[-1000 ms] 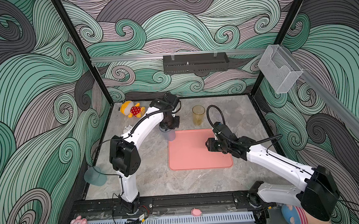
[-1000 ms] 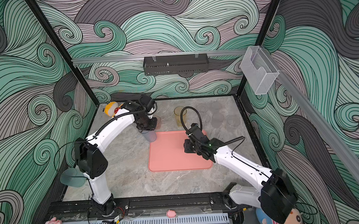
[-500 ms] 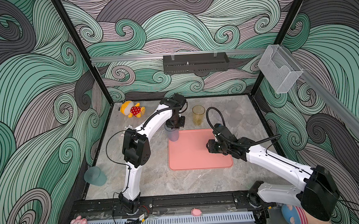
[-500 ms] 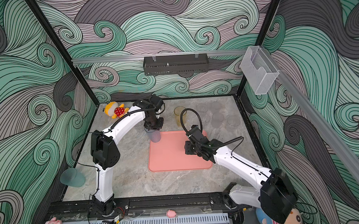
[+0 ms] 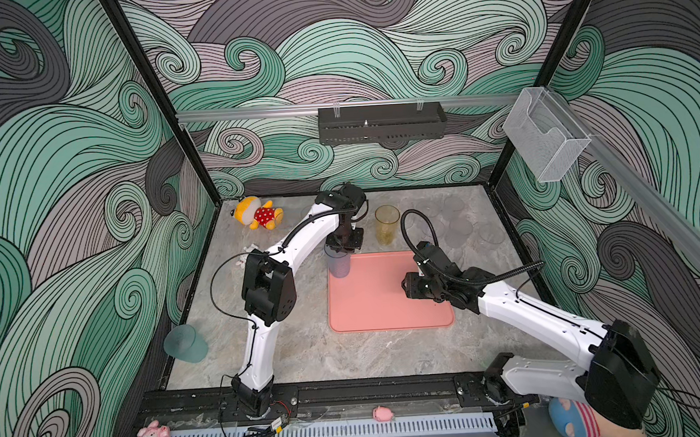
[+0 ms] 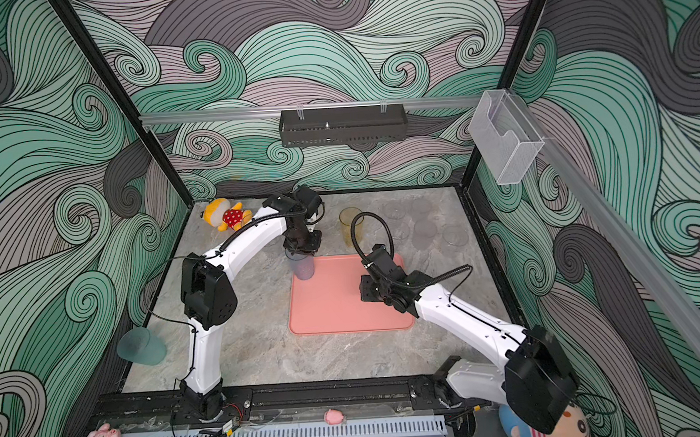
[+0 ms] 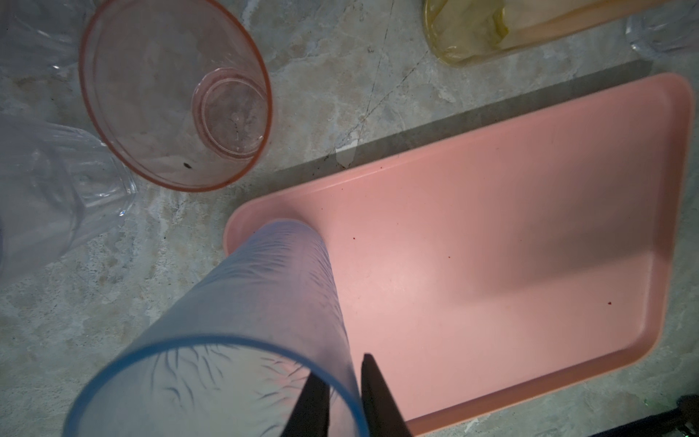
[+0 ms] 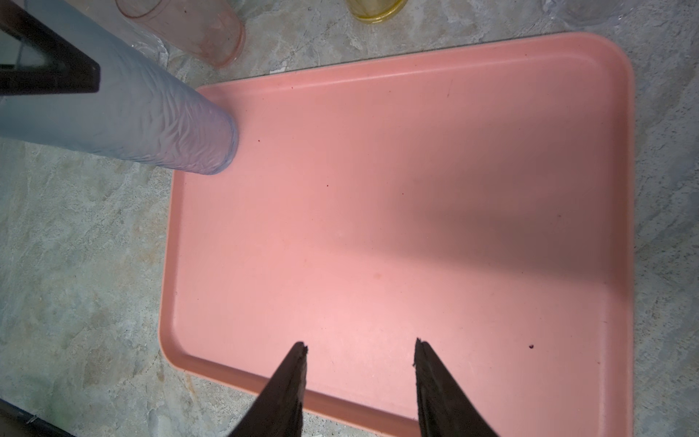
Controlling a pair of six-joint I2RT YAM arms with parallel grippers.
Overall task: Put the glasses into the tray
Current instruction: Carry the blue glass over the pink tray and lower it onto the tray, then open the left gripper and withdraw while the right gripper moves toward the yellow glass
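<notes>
My left claw (image 7: 340,365) hangs over the far left corner of the tray (image 5: 387,309), pointing straight down at the blue glass (image 5: 338,266). That glass stands upright with its base on the tray floor, tucked right into the corner. In my left wrist view one finger (image 7: 310,405) sits inside the rim and the other just outside it, with the wall of the glass between them. The gap is narrow, and I cannot tell whether I am pinching the wall or have let it go. My right claw (image 8: 359,344) is released, its two fingers spread apart with nothing between them. It hovers well above the tray's right side, and the fingertips show over the tray floor, beside the near rim. The tray lies flat on the tabletop (image 5: 306,355), and the blue glass is the only one in it. A yellow glass (image 5: 387,225) stands just beyond the tray's far edge. A pink glass (image 7: 176,94) sits on the tabletop near the tray's far left corner. Several clear glasses (image 5: 461,231) cluster toward the tabletop's far right corner. A teal glass (image 5: 185,344) rests by the tabletop's left edge, toward the near corner.
</notes>
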